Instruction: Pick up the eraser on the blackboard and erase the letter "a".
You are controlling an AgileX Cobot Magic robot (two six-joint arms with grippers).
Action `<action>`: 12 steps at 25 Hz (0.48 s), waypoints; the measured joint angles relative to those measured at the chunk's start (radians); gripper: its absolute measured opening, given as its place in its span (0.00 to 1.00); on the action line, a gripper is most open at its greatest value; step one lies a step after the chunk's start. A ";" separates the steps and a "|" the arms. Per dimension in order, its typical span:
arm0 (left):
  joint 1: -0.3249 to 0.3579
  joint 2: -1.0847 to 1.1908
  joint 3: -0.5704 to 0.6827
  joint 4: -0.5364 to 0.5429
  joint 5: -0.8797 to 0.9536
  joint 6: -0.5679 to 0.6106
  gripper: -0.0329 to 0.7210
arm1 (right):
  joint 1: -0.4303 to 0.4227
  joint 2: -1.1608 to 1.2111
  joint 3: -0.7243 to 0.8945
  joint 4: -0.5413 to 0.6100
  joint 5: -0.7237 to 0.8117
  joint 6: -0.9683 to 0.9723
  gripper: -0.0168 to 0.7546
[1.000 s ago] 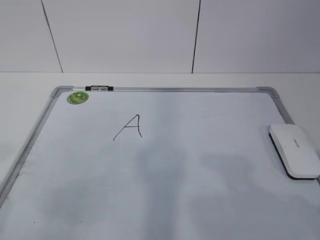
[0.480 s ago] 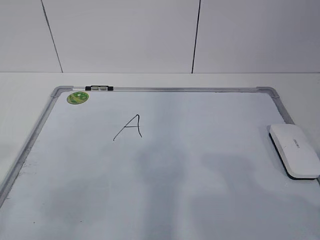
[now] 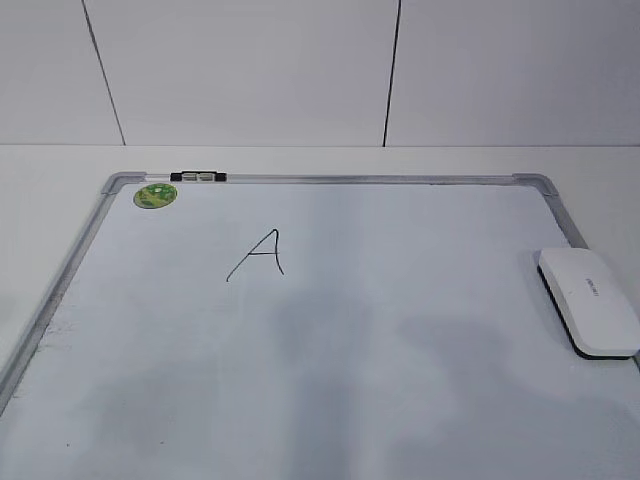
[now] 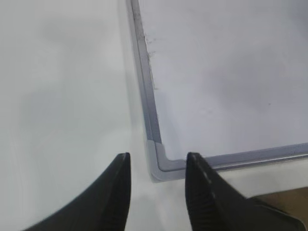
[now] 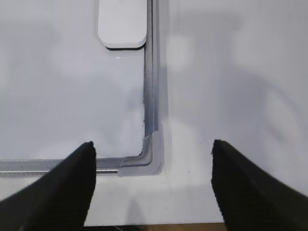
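The eraser (image 3: 590, 300), a white oblong block with a black underside, lies flat at the right edge of the blackboard (image 3: 400, 330), a white board with a silver-grey frame. It also shows in the right wrist view (image 5: 122, 24), at the top beside the frame. An angular capital "A" (image 3: 258, 255) is drawn at the upper left. No lowercase cursive "a" is in view. My left gripper (image 4: 159, 155) is open and empty above the board's near left corner. My right gripper (image 5: 153, 143) is wide open and empty above the near right corner. Neither gripper shows in the exterior view.
A round green sticker (image 3: 155, 195) sits in the board's far left corner, with a small black and silver clip (image 3: 198, 177) on the far frame. The board lies on a white table (image 3: 50, 190) with a white panelled wall behind.
The soft shadows on the near part of the board have shifted slightly. The eraser and the board have not moved.
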 joint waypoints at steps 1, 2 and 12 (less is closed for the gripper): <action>0.006 -0.031 0.000 0.000 0.000 0.000 0.41 | -0.011 -0.028 0.000 0.000 0.000 0.000 0.79; 0.013 -0.061 0.000 0.000 0.000 0.000 0.41 | -0.022 -0.057 0.000 0.000 0.000 0.000 0.79; 0.020 -0.313 0.000 0.000 0.007 0.000 0.37 | -0.046 -0.271 0.000 -0.002 0.004 0.000 0.79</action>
